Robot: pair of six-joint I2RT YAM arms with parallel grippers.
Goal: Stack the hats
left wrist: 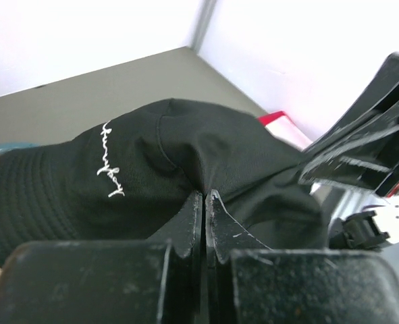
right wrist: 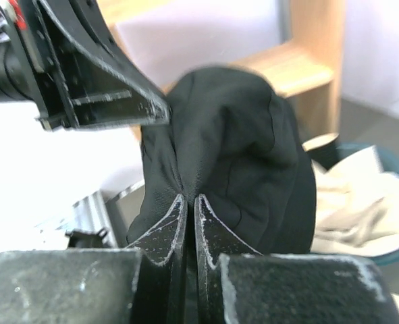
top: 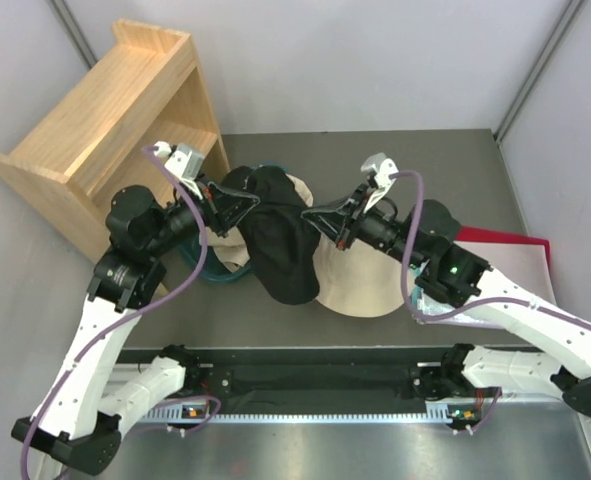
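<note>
A black bucket hat hangs in the air between my two grippers. My left gripper is shut on its left edge; the left wrist view shows the fabric, with white script, pinched at the fingertips. My right gripper is shut on its right edge, and the right wrist view shows the black hat pinched at the tips. Below it a cream-beige hat lies spread on the table. More cream hats lie in the teal tub.
A wooden shelf unit stands at the back left, close to the left arm. A red-edged flat item lies at the right under the right arm. The table's near edge carries the arm bases.
</note>
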